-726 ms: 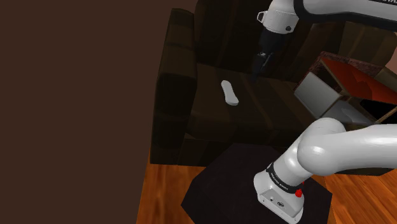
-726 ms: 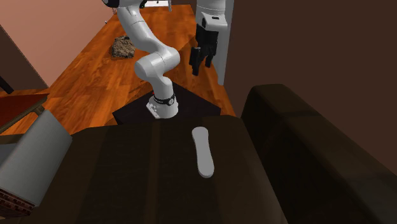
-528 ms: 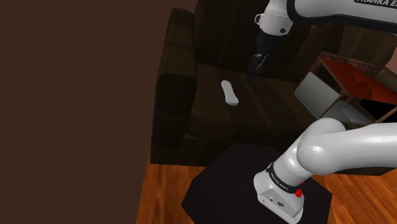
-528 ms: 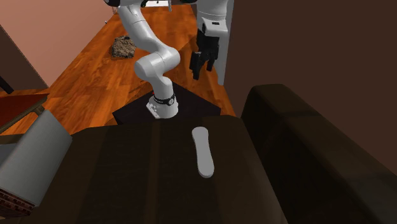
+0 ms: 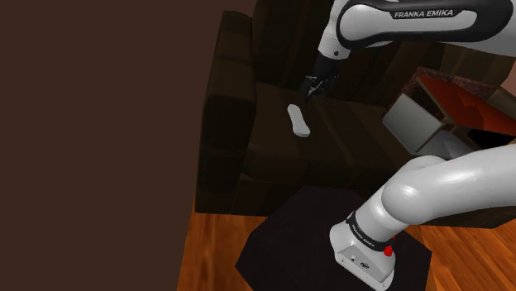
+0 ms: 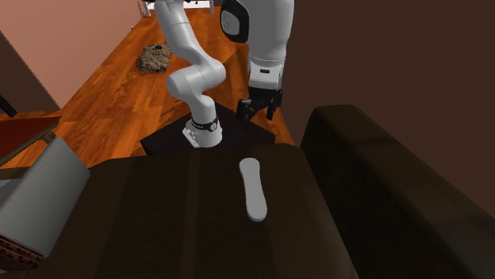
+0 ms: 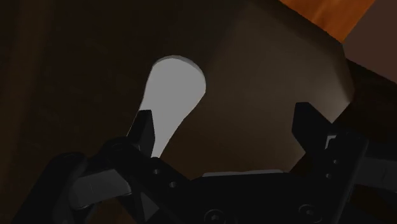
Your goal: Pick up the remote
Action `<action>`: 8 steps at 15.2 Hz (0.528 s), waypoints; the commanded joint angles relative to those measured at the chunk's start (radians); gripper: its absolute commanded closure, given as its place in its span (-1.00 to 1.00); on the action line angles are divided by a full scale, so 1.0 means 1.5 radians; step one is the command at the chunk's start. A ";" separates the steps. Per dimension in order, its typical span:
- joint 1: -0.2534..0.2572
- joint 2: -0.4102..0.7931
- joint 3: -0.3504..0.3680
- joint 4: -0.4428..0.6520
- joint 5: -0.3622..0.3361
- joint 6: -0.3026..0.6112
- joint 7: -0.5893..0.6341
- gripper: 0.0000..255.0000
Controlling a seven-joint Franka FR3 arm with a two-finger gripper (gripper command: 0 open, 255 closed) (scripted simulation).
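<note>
Shoulder view: the remote [image 5: 298, 121], a pale grey, flat, slim bar with rounded ends, lies on the dark brown sofa [image 5: 225, 124] seat; the gripper [image 5: 314, 85] hovers near one end.
Second exterior view: it looks light, stiff and smooth, perhaps slippery; best pinched across its narrow middle.
Wrist view: the fingers [image 7: 145, 127] stand wide apart, holding nothing; the remote's rounded end lies by one finger.
</note>
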 commanded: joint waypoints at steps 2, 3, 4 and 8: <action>-0.025 0.059 -0.015 0.003 0.006 0.064 0.041 -1.00; -0.032 0.079 -0.020 0.005 0.009 0.084 0.053 -1.00; -0.040 0.099 -0.026 0.008 0.011 0.103 0.065 -1.00; -0.068 0.178 -0.049 0.023 0.026 0.176 0.109 -1.00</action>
